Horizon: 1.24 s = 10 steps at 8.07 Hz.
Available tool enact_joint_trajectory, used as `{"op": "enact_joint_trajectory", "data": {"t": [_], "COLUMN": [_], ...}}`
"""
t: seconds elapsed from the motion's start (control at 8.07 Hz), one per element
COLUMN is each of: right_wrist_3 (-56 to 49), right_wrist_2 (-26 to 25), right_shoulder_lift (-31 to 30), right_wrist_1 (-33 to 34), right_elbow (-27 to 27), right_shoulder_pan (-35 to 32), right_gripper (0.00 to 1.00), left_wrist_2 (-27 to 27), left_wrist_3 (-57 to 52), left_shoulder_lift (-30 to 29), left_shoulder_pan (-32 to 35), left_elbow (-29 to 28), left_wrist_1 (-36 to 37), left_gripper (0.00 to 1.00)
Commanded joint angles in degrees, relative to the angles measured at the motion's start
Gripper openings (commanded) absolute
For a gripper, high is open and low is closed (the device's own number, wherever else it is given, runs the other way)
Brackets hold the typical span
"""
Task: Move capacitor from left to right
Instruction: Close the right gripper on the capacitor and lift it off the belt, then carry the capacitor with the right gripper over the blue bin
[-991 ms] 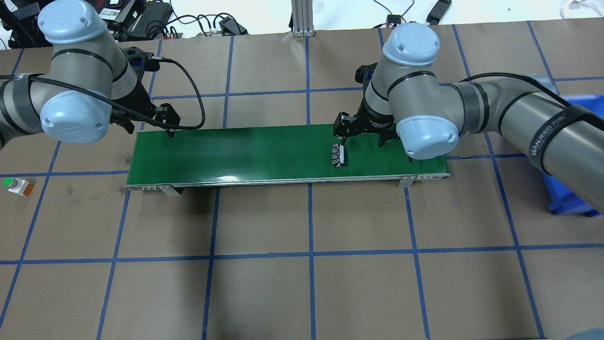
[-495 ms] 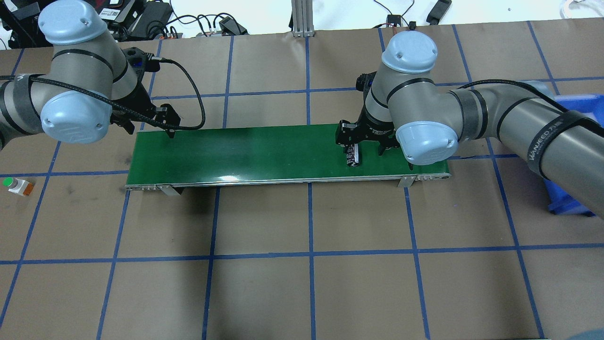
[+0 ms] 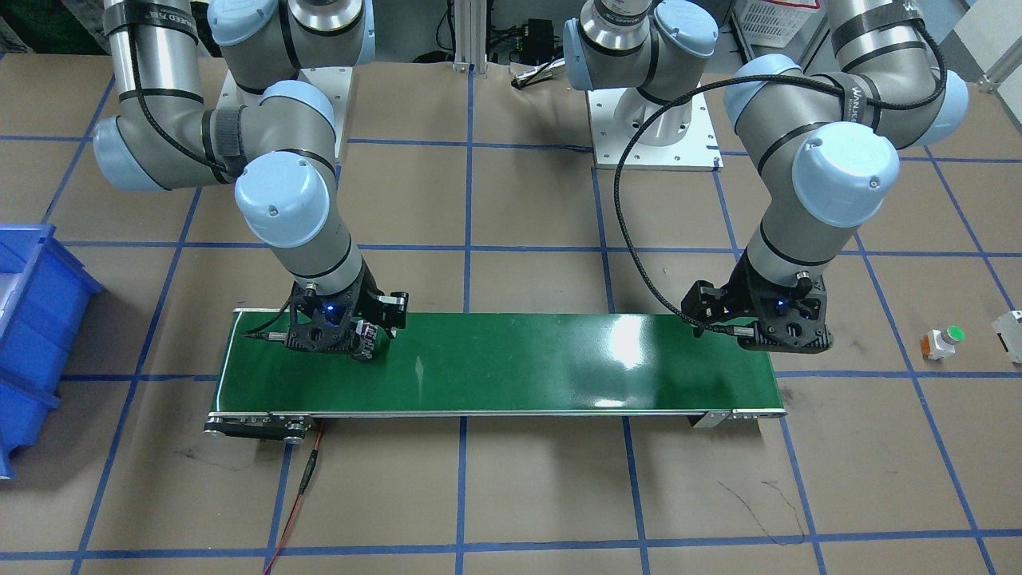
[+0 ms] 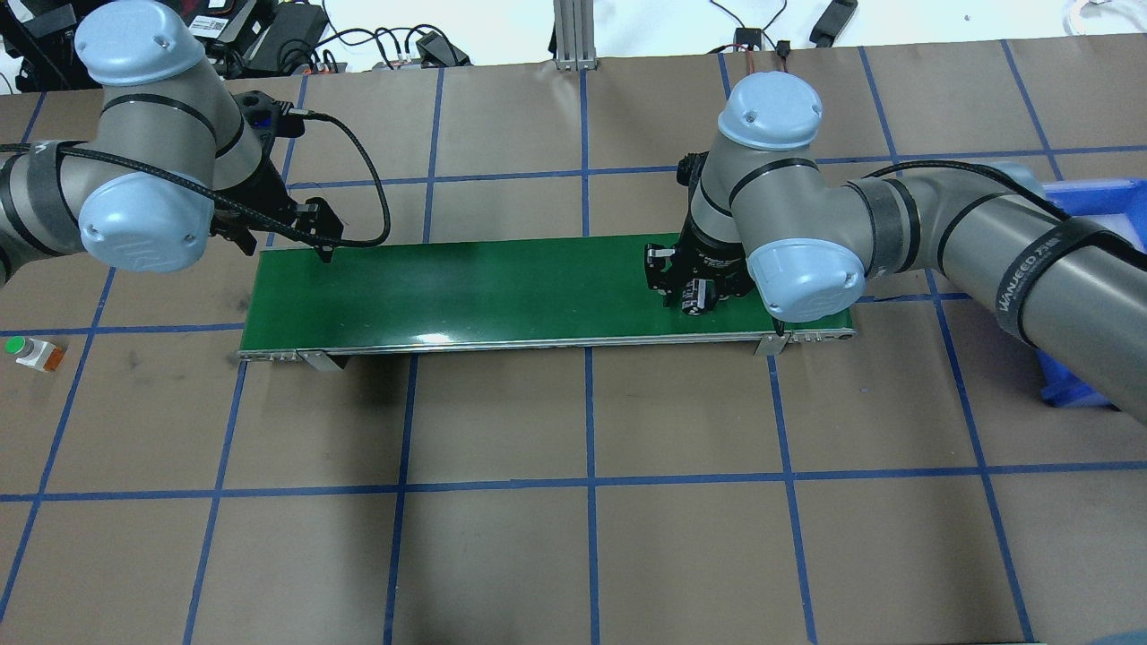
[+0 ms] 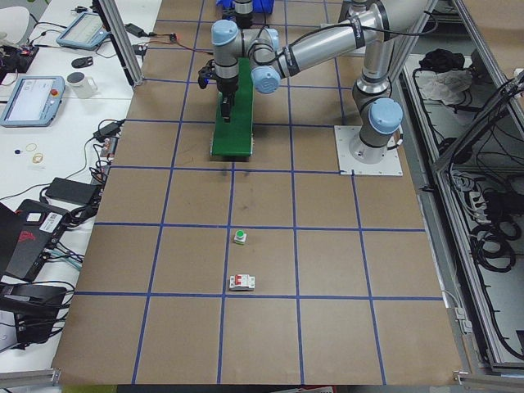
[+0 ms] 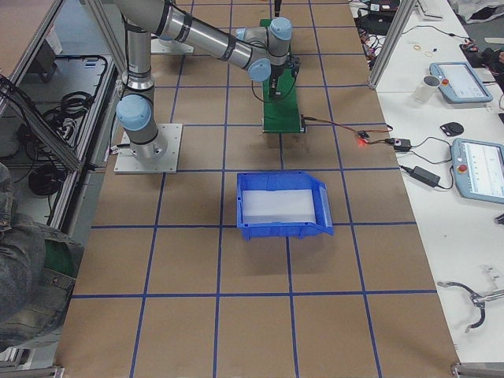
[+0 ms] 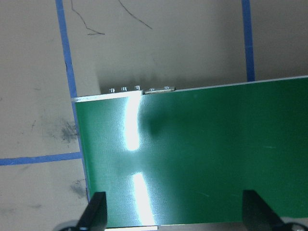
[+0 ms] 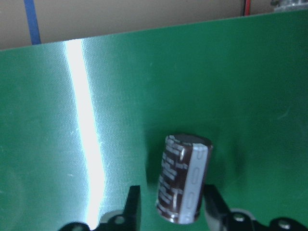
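The capacitor point(image 8: 185, 178) is a stubby dark cylinder with pale stripes on the right part of the green conveyor belt point(image 4: 466, 287). My right gripper point(image 4: 697, 288) is down over it, and its fingers point(image 8: 215, 207) stand close on both sides, closing on it. It also shows in the overhead view point(image 4: 694, 296) and in the front view point(image 3: 367, 339). My left gripper point(image 4: 283, 240) is open and empty over the belt's left end; its fingertips point(image 7: 96, 211) stand wide apart above bare belt.
A blue bin point(image 4: 1089, 296) stands on the table right of the belt, partly under my right arm. A green-capped small bottle and a white boxy component point(image 3: 1008, 331) lie on the table beyond the belt's left end.
The capacitor has moved right along the belt. My right gripper followed it, came down over it and is closing its fingers on it. My left arm has not moved.
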<state>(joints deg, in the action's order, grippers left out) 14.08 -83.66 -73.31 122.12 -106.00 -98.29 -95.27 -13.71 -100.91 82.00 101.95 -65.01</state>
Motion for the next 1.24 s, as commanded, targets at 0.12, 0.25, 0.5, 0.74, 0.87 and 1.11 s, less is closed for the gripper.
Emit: {"op": "enact_joint_trajectory", "data": {"t": [0.12,0.25,0.5,0.74,0.87,1.11], "right_wrist_3": [-1.7,-3.6,-4.1,-6.5,-9.7,-21.6], "right_wrist_2": [-0.1,-0.3,-6.7,-9.5,-11.2,-13.6], "right_shoulder_lift": [0.0,-0.3,-1.8,-3.8,-5.9,-9.9], "right_wrist_1": [-3.0,-3.0,-9.1,-13.8,-16.0,-19.4], "right_elbow": [0.7,1.2,6.5,10.3,10.4,10.4], "right_shoulder_pan": [0.4,0.8,1.1,3.0,6.9,17.7], "right_gripper": [0.0,0.0,0.0,0.0,0.0,0.0], "left_wrist_2": [0.1,0.1,0.1,0.1,0.1,0.1], "left_wrist_3": [-0.1,-0.1,-0.1,-0.1,-0.1,0.0], "left_shoulder_lift": [-0.1,-0.1,-0.2,-0.1,-0.1,-0.2], "left_shoulder_pan": [-0.1,-0.1,-0.1,-0.1,-0.1,-0.1], "left_elbow": [0.0,0.0,-0.1,-0.1,-0.1,-0.1], "left_wrist_1": [0.1,0.0,0.0,0.0,0.0,0.0], "left_gripper": [1.0,1.0,1.0,1.0,1.0,1.0]}}
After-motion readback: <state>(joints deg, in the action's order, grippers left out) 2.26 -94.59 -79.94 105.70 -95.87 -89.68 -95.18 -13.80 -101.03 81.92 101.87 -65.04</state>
